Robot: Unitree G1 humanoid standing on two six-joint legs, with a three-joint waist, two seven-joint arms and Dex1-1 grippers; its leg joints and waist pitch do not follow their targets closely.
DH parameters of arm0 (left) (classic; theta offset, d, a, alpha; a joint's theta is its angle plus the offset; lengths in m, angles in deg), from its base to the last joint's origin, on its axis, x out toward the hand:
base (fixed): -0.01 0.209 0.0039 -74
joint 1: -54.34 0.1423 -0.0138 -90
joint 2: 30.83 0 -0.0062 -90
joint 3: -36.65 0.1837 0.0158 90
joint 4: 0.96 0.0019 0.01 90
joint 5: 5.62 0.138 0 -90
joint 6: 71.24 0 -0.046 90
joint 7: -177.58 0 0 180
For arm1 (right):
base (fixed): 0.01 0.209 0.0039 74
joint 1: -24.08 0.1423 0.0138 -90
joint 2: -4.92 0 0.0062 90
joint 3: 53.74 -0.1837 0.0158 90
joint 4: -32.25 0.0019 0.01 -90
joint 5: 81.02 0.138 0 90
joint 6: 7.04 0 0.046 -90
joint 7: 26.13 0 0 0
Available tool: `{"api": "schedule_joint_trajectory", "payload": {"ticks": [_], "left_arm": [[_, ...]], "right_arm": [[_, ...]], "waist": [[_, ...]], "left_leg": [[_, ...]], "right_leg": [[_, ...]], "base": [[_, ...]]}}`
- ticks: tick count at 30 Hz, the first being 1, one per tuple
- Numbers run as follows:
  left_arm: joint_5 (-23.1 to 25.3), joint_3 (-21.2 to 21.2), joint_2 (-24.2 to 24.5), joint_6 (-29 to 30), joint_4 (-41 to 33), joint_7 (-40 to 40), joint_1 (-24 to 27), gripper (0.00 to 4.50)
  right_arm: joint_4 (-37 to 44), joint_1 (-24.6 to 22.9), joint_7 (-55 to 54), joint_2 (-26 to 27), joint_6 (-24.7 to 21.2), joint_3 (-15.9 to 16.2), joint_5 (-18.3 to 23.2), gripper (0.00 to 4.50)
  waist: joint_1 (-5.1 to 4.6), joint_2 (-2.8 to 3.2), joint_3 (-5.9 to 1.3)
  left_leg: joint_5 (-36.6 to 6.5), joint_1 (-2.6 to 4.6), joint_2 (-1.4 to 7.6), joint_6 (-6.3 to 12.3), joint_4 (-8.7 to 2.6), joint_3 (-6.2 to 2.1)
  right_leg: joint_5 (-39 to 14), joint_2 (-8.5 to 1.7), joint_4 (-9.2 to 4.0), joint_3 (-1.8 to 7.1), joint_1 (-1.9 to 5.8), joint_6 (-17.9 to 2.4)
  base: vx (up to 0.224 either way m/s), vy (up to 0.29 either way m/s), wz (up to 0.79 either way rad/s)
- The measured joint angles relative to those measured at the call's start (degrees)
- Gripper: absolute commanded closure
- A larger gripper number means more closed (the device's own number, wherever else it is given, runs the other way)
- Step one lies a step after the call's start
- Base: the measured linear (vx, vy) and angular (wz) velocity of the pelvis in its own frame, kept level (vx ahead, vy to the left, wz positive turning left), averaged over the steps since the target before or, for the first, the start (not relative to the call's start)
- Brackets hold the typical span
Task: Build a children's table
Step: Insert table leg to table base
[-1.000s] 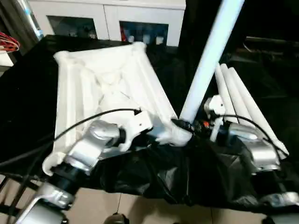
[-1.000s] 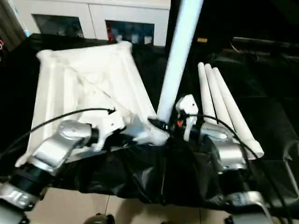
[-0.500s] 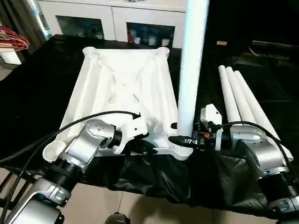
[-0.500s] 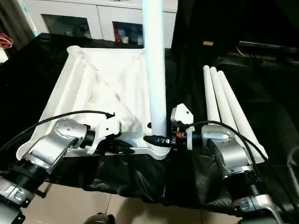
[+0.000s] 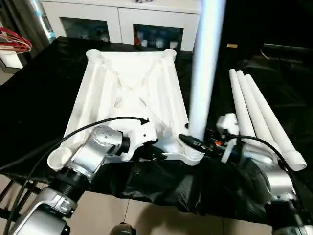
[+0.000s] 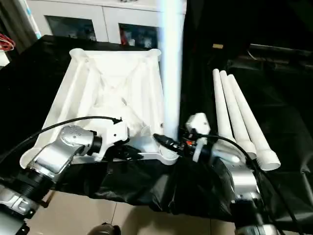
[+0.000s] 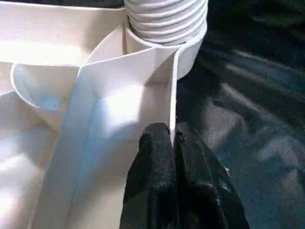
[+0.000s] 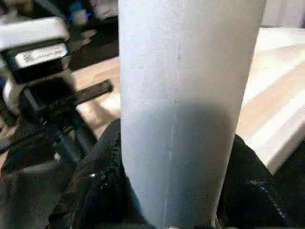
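The white tabletop (image 5: 129, 93) lies upside down on the black-covered table, its ribbed underside facing up. One white leg (image 5: 205, 73) stands nearly upright in the near right corner socket (image 5: 193, 155), and its ribbed end (image 7: 164, 19) sits inside the socket. My right gripper (image 5: 193, 143) is shut on this leg just above the socket, with a black finger (image 8: 95, 181) on each side of the tube (image 8: 186, 95). My left gripper (image 7: 171, 136) is shut on a thin rib of the tabletop beside the same socket, at the near edge (image 5: 156, 152).
Three more white legs (image 5: 254, 107) lie side by side on the black cloth to the right of the tabletop. A white glass-door cabinet (image 5: 122, 19) stands behind the table. Red cables (image 5: 14, 41) sit at the far left. The table's near edge runs just under my forearms.
The camera has shifted and levelled. The leg, strongly tilted a second ago, now stands nearly upright in the socket, its top leaning slightly right. Both grips are unchanged.
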Motion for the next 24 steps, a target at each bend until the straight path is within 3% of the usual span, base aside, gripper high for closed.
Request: {"api": "schedule_joint_trajectory", "payload": {"ticks": [3, 5, 7, 11, 16, 20, 24], "left_arm": [[0.0, -0.1, -0.2, -1.0, -0.2, -1.2, 0.5, 4.50], [-0.7, -0.6, -0.1, 0.5, -0.4, -1.2, 0.5, 4.05], [-1.7, -1.7, -0.1, 1.9, -0.5, -1.2, 0.5, 3.91], [-5.2, -6.5, 0.4, 2.3, -3.3, -1.0, -1.3, 3.49], [-9.5, -12.0, 0.0, 4.4, -4.6, -2.6, -5.9, 3.49], [-6.6, -14.2, -4.5, 8.5, -1.2, -14.3, -11.1, 3.49], [-5.9, -14.8, -10.5, 13.4, -4.6, -21.1, -14.0, 3.49]], "right_arm": [[0.9, -0.8, -1.2, 0.5, -0.1, -0.6, 0.7, 2.60], [1.6, -0.8, -1.6, 0.8, -0.3, -0.6, 0.7, 2.60], [2.0, -0.9, -1.8, 1.1, -0.4, -0.6, 0.8, 2.60], [2.3, -0.9, -2.2, 1.3, -1.1, -0.6, 1.1, 2.60], [2.4, -0.7, -3.0, 1.4, -1.6, -0.5, 1.1, 2.60], [3.2, -0.4, -3.4, 1.0, -2.5, -0.4, 0.8, 2.60], [3.3, 0.3, -3.9, 0.7, -2.6, 0.3, -0.1, 2.60]], "waist": [[-0.05, 0.24, -0.01], [-0.21, 0.27, 0.00], [-0.46, 0.29, 0.01], [-0.18, 0.28, 0.01], [-0.28, 0.34, -0.03], [-0.09, 0.33, -0.02], [-0.05, 0.25, -0.02]], "left_leg": [[0.0, -0.04, 0.01, 0.00, 0.01, 0.00], [0.0, -0.04, 0.03, 0.00, 0.02, 0.00], [0.0, -0.09, 0.04, 0.00, 0.02, 0.00], [0.0, -0.15, 0.10, -0.01, 0.09, -0.08], [0.0, -0.13, 0.10, -0.01, 0.23, -0.08], [0.0, -0.20, 0.14, -0.02, 0.50, -0.16], [0.0, -0.30, 0.14, -0.01, 0.63, -0.19]], "right_leg": [[0.0, 0.00, 0.02, -0.02, -0.04, 0.0], [0.0, 0.02, 0.05, -0.02, -0.06, 0.0], [0.0, 0.04, 0.09, -0.02, -0.12, 0.0], [0.0, 0.04, 0.15, -0.17, -0.14, 0.0], [0.0, 0.04, 0.31, -0.16, -0.13, 0.0], [0.0, 0.04, 0.53, -0.21, -0.14, 0.0], [0.0, 0.02, 0.56, -0.25, -0.14, 0.0]], "base": [[0.000, 0.000, 0.00], [0.000, 0.000, 0.00], [0.000, 0.000, 0.00], [0.000, 0.000, 0.00], [0.000, 0.000, 0.00], [0.000, 0.000, 0.00], [0.000, 0.000, 0.00]]}}
